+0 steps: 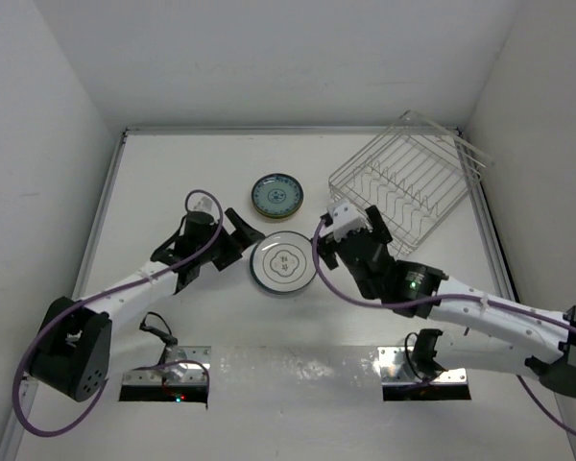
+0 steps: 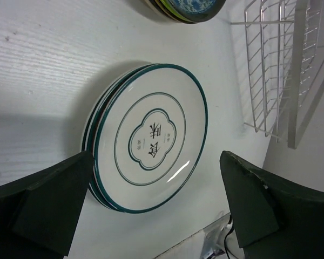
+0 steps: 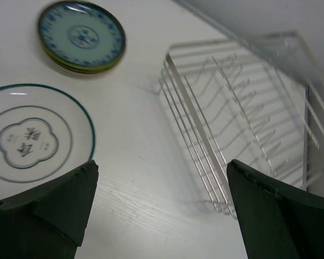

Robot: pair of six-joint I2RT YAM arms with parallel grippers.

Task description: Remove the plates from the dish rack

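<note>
The wire dish rack (image 1: 403, 182) stands at the back right with no plates in it. On the table lie two stacks of plates: small ones with a blue-patterned plate on top (image 1: 276, 195), and larger white ones with a dark green rim (image 1: 282, 263). My left gripper (image 1: 240, 237) is open just left of the large stack, whose top plate (image 2: 151, 135) fills the left wrist view between the open jaws (image 2: 156, 162). My right gripper (image 1: 350, 238) is open and empty between that stack and the rack. Its view shows the gripper (image 3: 162, 164), the rack (image 3: 243, 124) and both stacks (image 3: 81, 38) (image 3: 32, 135).
White walls close in the table on the left, back and right. The rack's metal frame (image 1: 461, 144) leans at the back right corner. Metal mounting plates (image 1: 168, 375) (image 1: 427, 370) sit at the near edge by the arm bases.
</note>
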